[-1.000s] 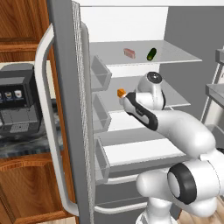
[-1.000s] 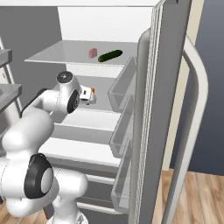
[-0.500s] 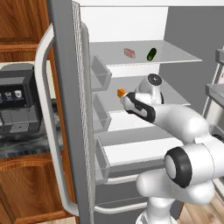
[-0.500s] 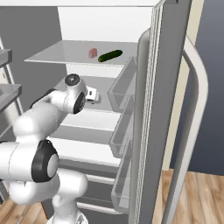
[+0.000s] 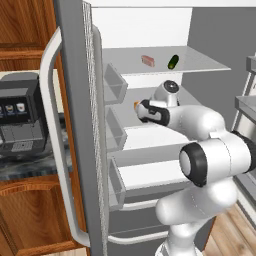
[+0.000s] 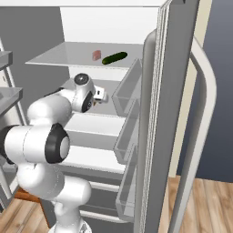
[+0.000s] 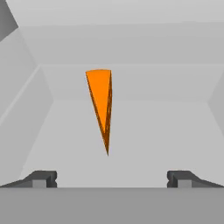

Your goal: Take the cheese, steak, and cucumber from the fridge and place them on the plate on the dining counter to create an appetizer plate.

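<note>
Cheese (image 7: 101,105) alone mid-shelf, clear of fridge (image 7: 26,100) walls, ahead between wide-open, empty fingers (image 7: 43,178).

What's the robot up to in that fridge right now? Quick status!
Gripper open, empty, inside the fridge. Cheese dead ahead on its shelf, untouched. Nothing between them.

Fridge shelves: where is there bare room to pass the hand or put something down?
The top shelf is bare on its left half; the steak and cucumber sit close together toward the right. On the shelf below, both sides of the cheese are free, and the open gripper faces it. The lower shelf looks bare.
</note>
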